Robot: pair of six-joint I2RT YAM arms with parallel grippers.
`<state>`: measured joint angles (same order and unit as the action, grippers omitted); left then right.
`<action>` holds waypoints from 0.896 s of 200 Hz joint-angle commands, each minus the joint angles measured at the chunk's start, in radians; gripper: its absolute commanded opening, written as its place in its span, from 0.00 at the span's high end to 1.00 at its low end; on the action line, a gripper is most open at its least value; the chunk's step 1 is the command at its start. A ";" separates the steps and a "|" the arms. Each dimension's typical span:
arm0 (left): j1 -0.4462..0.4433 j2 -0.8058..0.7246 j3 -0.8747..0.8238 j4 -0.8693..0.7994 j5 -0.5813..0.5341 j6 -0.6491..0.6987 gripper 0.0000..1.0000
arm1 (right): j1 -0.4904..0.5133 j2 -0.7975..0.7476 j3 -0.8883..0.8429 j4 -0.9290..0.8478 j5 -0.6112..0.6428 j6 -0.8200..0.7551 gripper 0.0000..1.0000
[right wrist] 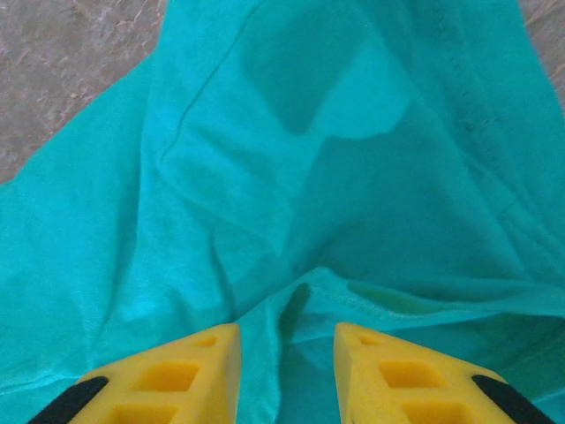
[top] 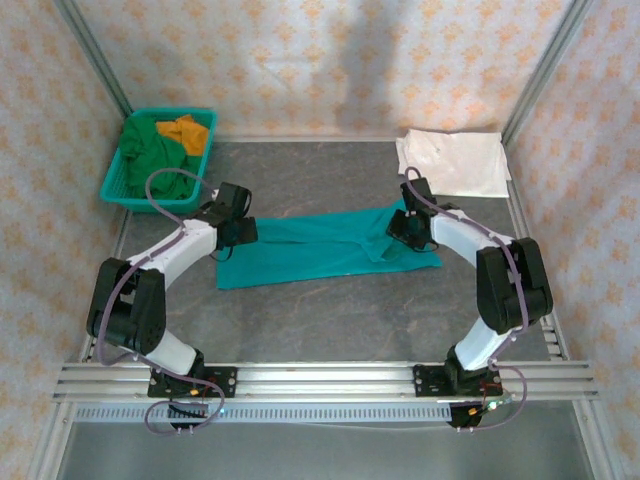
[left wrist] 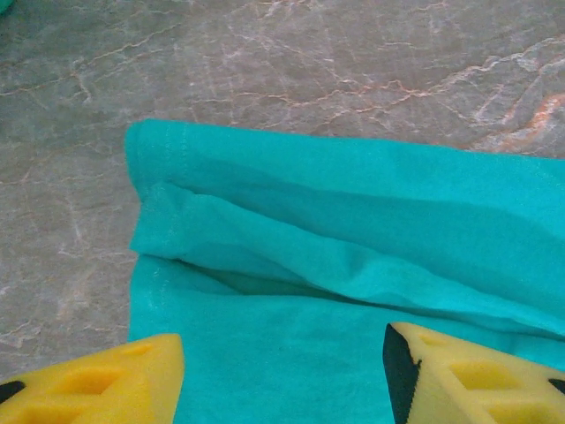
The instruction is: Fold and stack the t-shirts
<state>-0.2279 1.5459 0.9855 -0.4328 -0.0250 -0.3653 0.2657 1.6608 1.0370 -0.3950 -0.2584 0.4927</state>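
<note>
The teal t-shirt [top: 310,252], folded into a long band, stretches from under the left gripper [left wrist: 282,340] to under the right gripper [right wrist: 287,331]. A white t-shirt [top: 455,162] lies beyond the right one. Left jaws stand wide apart, empty; right jaws narrowly parted over a hem fold

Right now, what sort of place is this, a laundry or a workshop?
Probably a robot test booth: two arms bolted to a metal rail, patterned walls closing in the table, a teal t-shirt laid out flat.
</note>
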 commanded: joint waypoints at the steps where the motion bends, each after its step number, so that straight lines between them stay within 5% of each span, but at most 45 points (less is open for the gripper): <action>1: -0.007 0.021 0.027 -0.037 -0.001 0.017 0.38 | 0.003 0.004 -0.032 0.034 -0.021 0.062 0.67; 37: -0.008 0.037 0.024 -0.029 0.003 0.016 0.38 | 0.001 0.044 -0.033 0.082 -0.042 0.079 0.74; 91: -0.008 0.008 -0.001 -0.023 -0.008 0.012 0.38 | 0.000 -0.029 -0.069 0.074 -0.020 0.094 0.98; 179: -0.008 0.050 -0.022 0.025 0.005 -0.003 0.38 | 0.027 -0.234 -0.290 0.155 0.010 0.240 1.00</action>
<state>-0.2314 1.5738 0.9741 -0.4297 -0.0216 -0.3660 0.2749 1.4567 0.7929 -0.2764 -0.2836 0.6724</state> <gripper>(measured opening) 0.623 0.047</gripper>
